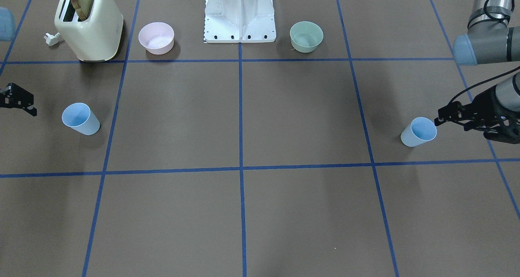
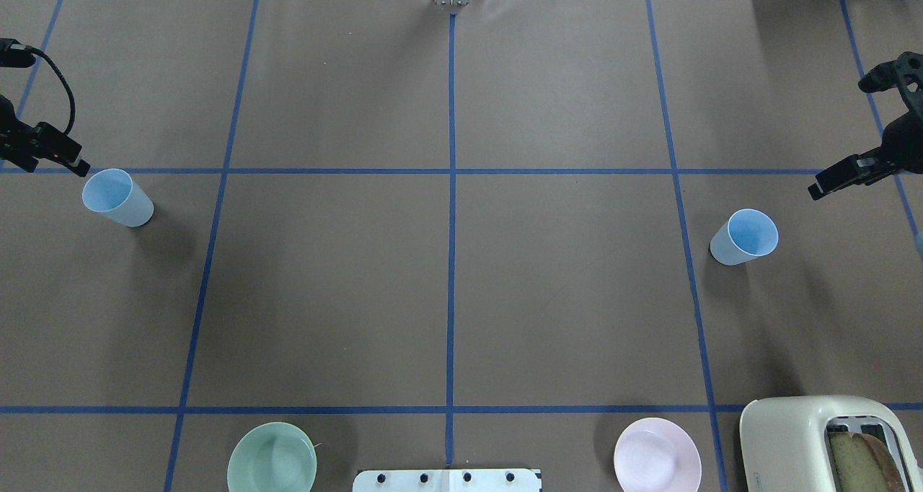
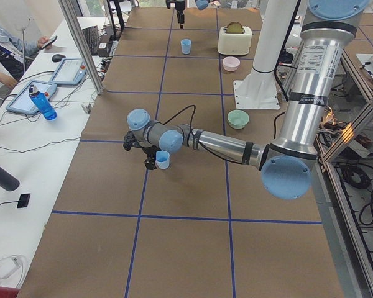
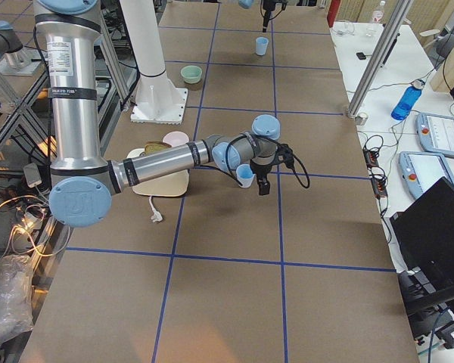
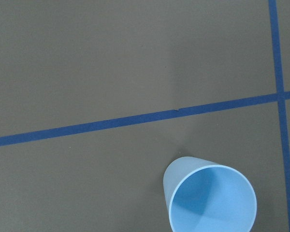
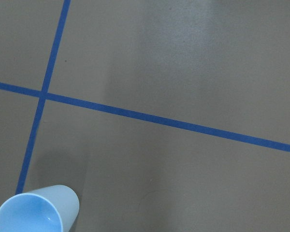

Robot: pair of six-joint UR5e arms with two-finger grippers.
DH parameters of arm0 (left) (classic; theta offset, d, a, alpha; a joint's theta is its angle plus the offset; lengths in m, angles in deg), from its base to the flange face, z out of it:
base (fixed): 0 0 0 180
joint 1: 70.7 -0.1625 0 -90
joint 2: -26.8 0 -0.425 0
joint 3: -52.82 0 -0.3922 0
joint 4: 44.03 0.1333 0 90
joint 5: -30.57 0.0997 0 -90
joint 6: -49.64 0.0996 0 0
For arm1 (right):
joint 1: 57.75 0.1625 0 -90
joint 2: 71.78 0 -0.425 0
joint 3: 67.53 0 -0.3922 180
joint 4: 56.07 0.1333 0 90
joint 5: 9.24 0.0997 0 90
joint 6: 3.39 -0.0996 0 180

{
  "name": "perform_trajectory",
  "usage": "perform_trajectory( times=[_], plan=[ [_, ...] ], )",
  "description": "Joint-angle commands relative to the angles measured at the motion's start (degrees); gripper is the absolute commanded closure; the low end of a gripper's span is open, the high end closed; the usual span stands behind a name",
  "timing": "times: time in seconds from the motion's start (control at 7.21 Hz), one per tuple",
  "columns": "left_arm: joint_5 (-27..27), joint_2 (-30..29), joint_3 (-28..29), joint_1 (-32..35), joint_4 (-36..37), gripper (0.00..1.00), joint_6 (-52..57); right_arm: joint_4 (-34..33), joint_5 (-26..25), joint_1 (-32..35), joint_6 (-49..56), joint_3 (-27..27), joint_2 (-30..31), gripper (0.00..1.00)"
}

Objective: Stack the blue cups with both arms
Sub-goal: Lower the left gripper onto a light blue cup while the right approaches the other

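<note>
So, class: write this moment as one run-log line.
phase: pre-grasp | left pincer: open, beside light-blue plastic tumbler | right pincer: open, near second tumbler | stacked: no

We see a light-blue cup [image 1: 418,133] beside our black left gripper [image 1: 440,118] and a second light-blue cup [image 1: 80,119] beside the black right gripper [image 1: 28,106]. The table [image 1: 304,114] is brown, gridded with blue tape lines [image 1: 240,118].

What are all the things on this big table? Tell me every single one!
blue cups: two, light blue, upright, far apart, one on each side of the table
pink bowl: one, pink, beside the toaster
green bowl: one, green, across the pedestal from the pink bowl
toaster: one, cream, robot's right, bread in one slot
plug: one, white, by the toaster
pedestal: one, white, middle of the robot's edge
table: one, brown, blue tape grid
left gripper: one, black, near one cup
right gripper: one, black, near the other cup
</note>
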Motion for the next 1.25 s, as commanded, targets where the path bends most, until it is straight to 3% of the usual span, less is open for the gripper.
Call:
perform_trajectory(
  times=[0.0,0.69,1.11],
  plan=[
    [0.0,-0.8,0.9,-0.7,-0.1,0.09,-0.2,1.9,0.2,-1.3,-2.3,-0.1,0.0,0.01],
    [-0.3,-0.8,4.5,-3.2,-4.0,0.24,-0.3,4.3,0.3,-2.4,-4.6,-0.1,-0.1,0.01],
    [-0.5,-0.7,4.4,-4.1,-4.0,0.66,-0.7,4.3,0.3,-2.4,-4.6,0.0,-0.2,0.01]
  ],
)
